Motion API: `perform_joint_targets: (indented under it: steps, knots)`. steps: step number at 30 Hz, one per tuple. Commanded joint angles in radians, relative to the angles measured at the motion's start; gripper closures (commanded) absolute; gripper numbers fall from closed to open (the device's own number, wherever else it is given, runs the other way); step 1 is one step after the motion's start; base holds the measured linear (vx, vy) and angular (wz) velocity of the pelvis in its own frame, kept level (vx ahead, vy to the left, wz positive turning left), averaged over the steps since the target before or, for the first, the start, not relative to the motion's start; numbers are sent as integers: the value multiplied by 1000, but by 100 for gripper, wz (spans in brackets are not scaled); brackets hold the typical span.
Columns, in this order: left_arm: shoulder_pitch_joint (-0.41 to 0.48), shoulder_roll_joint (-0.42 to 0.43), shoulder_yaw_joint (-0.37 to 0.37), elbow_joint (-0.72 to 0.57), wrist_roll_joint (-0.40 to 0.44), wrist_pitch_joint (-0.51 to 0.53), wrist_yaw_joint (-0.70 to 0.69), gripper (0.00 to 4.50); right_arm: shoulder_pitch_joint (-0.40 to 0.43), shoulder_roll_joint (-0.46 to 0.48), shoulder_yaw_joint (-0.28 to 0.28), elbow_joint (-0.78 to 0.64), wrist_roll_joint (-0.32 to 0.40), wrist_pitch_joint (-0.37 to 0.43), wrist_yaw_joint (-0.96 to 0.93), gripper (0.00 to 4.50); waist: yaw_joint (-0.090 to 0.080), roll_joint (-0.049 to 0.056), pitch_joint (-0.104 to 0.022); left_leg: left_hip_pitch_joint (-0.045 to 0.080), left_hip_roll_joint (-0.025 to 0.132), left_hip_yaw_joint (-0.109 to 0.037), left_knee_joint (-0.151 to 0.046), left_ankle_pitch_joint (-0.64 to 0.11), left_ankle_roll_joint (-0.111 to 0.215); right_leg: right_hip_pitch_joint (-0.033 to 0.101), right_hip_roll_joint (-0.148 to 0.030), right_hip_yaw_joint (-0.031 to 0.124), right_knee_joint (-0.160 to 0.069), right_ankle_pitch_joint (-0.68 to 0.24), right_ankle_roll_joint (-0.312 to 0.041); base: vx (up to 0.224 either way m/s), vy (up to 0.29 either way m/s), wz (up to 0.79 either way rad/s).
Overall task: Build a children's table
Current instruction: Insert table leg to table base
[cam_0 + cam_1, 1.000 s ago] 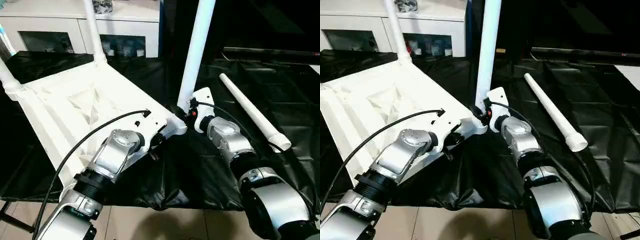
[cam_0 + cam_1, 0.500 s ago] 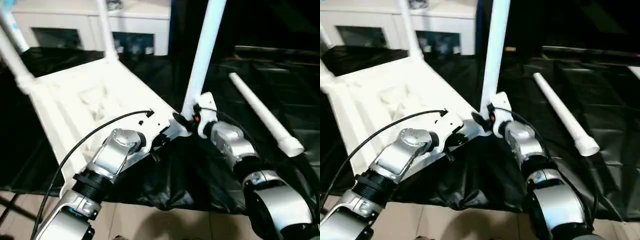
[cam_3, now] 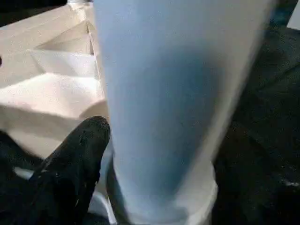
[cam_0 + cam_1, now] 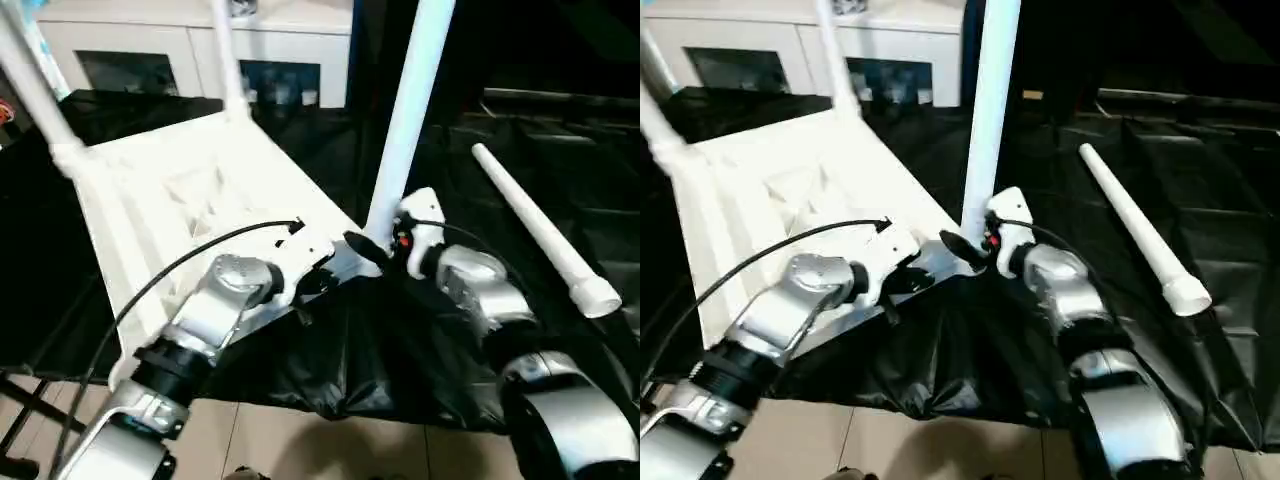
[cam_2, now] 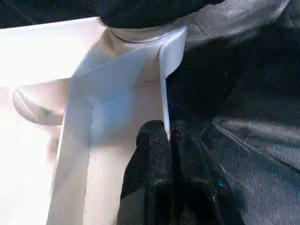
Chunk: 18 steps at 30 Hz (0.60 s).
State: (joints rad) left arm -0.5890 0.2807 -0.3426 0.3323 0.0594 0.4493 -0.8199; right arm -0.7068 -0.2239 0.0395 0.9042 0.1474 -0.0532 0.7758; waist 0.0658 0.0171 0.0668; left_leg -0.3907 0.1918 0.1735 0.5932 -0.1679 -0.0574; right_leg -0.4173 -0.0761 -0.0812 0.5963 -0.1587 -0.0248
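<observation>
White plastic makes up the tabletop (image 4: 190, 190), which lies upside down on the black-draped table (image 4: 480, 330), ribbed underside facing up. Three legs stand in its corner sockets. One leg (image 4: 405, 120) rises from the socket at the tabletop's right corner; a second leg (image 4: 228, 60) stands at the far corner, and a third leg (image 4: 30, 85) at the corner away to the left. The fourth leg (image 4: 540, 225) lies loose on the black cloth, well apart from the tabletop on the right-hand side, its wider collar end pointing toward the robot.

The left gripper (image 5: 169, 140) is pinched closed on the thin upright rim of the tabletop, just beside the right corner socket; in the left wrist view its two black fingers (image 5: 152, 150) sit one on each side of that white edge, pressed together against it.

The right gripper (image 4: 365, 245) is at the foot of the right corner leg, right where the leg enters the socket. Its fingers are spread wide, and in the right wrist view one black finger (image 3: 77, 159) sits beside the leg's base. Whether it touches the leg I cannot tell.

Behind the tabletop, beyond the black cloth, stands a white cabinet (image 4: 180, 45).
</observation>
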Motion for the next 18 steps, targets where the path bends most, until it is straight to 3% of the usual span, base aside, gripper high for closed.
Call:
perform_joint_targets:
  steps: [1,9,11,18]
  knots:
    - [-19,1,-11,-21,-18,-73,-44,450,23,-21,16,-53,-3,14,47,50,-2,8,-87,19,36,-6,-58,-166,82,70,-64,45,-52,-97,-268,0,0,0]
    - [-9,24,-24,-4,-39,-139,-125,450,72,-61,47,-127,-3,47,151,50,3,7,-88,19,36,-6,-56,-158,88,70,-64,44,-52,-98,-265,0,0,0]
    - [-1,32,-30,3,-47,-174,-164,450,90,-75,57,-162,-4,58,186,50,11,8,-88,19,38,-5,-55,-154,90,68,-64,44,-52,-99,-264,0,0,0]
    - [6,53,-45,11,-44,-203,-213,450,106,-104,79,-198,-12,74,237,50,19,8,-85,22,39,-6,-58,-195,66,66,-64,44,-55,-157,-250,0,0,0]
